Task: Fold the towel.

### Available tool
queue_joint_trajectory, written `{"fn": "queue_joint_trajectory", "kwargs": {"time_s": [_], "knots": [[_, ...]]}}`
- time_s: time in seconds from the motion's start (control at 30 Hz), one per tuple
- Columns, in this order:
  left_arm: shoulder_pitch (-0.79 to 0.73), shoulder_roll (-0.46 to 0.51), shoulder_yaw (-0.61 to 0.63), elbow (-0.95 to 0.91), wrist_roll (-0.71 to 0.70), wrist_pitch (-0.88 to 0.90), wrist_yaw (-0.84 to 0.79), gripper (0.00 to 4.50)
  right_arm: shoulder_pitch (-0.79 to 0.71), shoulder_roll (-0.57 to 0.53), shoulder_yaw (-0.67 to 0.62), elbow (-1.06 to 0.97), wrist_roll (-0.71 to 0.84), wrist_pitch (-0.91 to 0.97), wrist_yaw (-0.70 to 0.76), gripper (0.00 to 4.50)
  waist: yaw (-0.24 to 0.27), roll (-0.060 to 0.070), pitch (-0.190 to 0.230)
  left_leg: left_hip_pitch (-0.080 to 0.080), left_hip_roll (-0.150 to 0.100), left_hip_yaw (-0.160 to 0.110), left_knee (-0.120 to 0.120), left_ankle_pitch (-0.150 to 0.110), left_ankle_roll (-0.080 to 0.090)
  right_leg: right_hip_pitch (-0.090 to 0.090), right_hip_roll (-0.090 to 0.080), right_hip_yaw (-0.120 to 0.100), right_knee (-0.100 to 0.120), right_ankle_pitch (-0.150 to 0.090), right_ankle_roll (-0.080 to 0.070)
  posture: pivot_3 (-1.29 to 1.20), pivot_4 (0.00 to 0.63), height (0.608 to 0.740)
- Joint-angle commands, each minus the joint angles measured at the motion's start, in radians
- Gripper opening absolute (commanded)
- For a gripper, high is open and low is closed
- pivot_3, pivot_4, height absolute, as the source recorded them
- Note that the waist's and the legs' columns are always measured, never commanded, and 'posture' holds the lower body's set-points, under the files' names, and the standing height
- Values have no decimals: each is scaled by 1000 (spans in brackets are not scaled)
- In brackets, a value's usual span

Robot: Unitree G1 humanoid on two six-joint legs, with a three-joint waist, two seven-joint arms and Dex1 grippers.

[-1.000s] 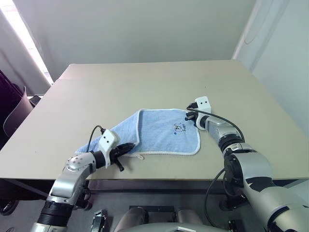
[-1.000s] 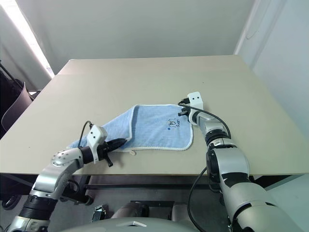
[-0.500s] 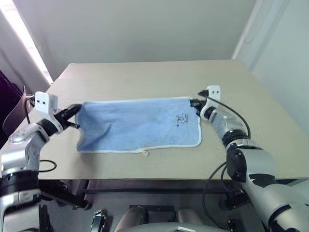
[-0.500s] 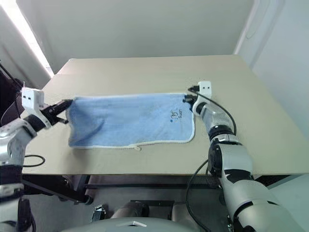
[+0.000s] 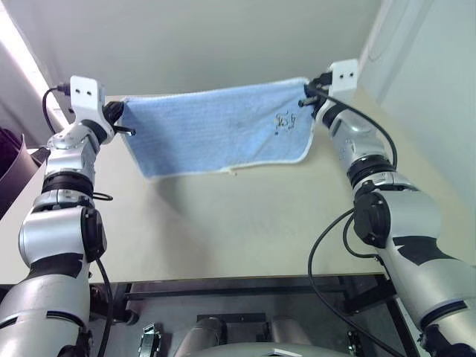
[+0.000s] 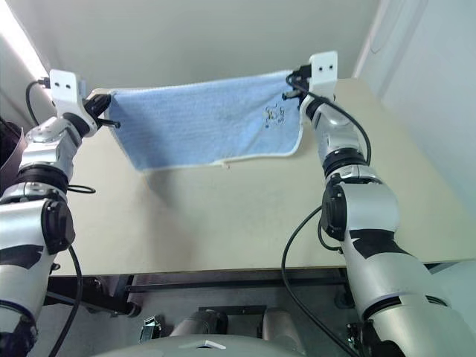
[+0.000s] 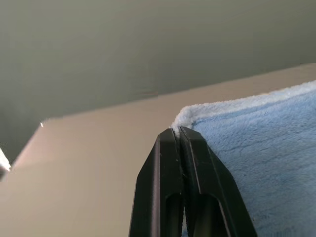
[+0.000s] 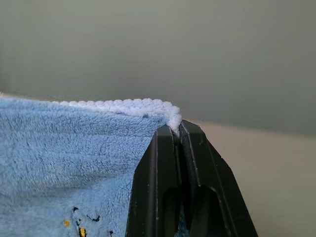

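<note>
The towel (image 5: 219, 126) hangs stretched above the desk (image 5: 223, 223), logo toward the right. The left hand (image 5: 119, 119) is clamped on one top corner, the right hand (image 5: 309, 95) on the other. To fold well, keep the top edge taut and level, then lower the free bottom edge squarely.

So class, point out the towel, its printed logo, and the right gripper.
towel (image 5: 208, 126), left eye view, middle of the blue cloth
printed logo (image 5: 285, 121), left eye view, the dark print
right gripper (image 8: 177, 129), right wrist view, between its fingertips
</note>
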Motion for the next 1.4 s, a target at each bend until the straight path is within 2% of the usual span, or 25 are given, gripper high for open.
{"fn": "queue_joint_trajectory", "kwargs": {"time_s": [0.03, 0.2, 0.3, 0.4, 0.53, 0.67, 0.8, 0.93, 1.03, 1.1, 1.23, 1.4], "knots": [[-25, 55, -16, -8, 41, -85, -39, 53, -14, -31, -24, -18, 26, -40, 115, 0, -14, 0, 0, 0, 0, 0, 0, 0, 0, 0, 0, 0, 0, 0, 0, 0, 0, 740], [178, 132, -64, -100, 71, -251, -288, 53, 181, -34, -20, -113, 82, -114, 476, 0, -46, 0, -1, 4, 0, 1, -1, 0, 0, 3, 0, -1, 0, 0, 0, 0, 0, 740], [326, 180, -53, -168, 43, -265, -381, 53, 322, -34, -19, -226, 127, -79, 582, 0, -56, 0, -1, 6, 0, 1, -2, -2, 5, 5, 0, 0, 1, 0, 0, 0, 0, 740], [515, 212, -6, -290, -25, -241, -448, 53, 535, -34, -9, -480, 201, -5, 685, 0, -58, 1, -1, 5, 0, -1, -1, -2, 5, 3, 0, 0, 4, 0, 0, 0, 0, 740], [778, 242, 52, -539, -113, -146, -526, 53, 795, -79, -2, -870, 350, 246, 781, 0, -53, 1, -1, 6, 1, -1, 1, -2, 5, 2, 0, 0, 7, 0, 0, 0, 0, 740], [980, 268, 113, -701, -148, -63, -510, 53, 1010, -171, 29, -1115, 427, 426, 856, 0, -13, 1, -1, 8, 1, -1, 3, -3, 5, 2, 1, 0, 8, 0, 0, 0, 0, 740], [1170, 285, 167, -869, -205, 38, -540, 53, 1146, -265, 45, -1231, 456, 550, 884, 0, 28, 2, -1, 8, 3, 3, 4, -3, 4, 2, -1, 0, 8, -3, -5, 0, 0, 740], [1331, 303, 222, -1037, -273, 146, -583, 53, 1223, -331, 56, -1239, 441, 593, 890, 0, 63, 1, 0, 8, 5, 9, 4, -5, 1, 2, -4, 0, 7, -5, -7, 0, 0, 740], [1369, 312, 234, -1100, -288, 192, -592, 53, 1229, -339, 62, -1240, 445, 597, 879, 0, 82, 1, 0, 7, 10, 16, 4, -5, 2, 2, -4, -1, 5, -4, -7, 0, 0, 740], [1339, 312, 222, -1095, -280, 200, -578, 53, 1218, -328, 69, -1234, 435, 582, 860, 0, 93, 2, 0, 7, 18, 26, 4, -6, 2, 3, -4, -2, 3, -4, -7, 0, 0, 740], [1164, 282, 165, -991, -250, 183, -541, 53, 1135, -261, 58, -1166, 408, 535, 737, 0, 101, 1, 0, 7, 23, 30, 4, -6, 2, 3, -4, -5, 0, -4, -8, 0, 0, 740], [961, 240, 83, -807, -184, 126, -524, 53, 1060, -215, 78, -1093, 364, 483, 655, 0, 100, 1, -1, 7, 23, 31, 2, -5, 6, 2, -4, -7, -2, -2, -8, 0, 0, 740]]}}
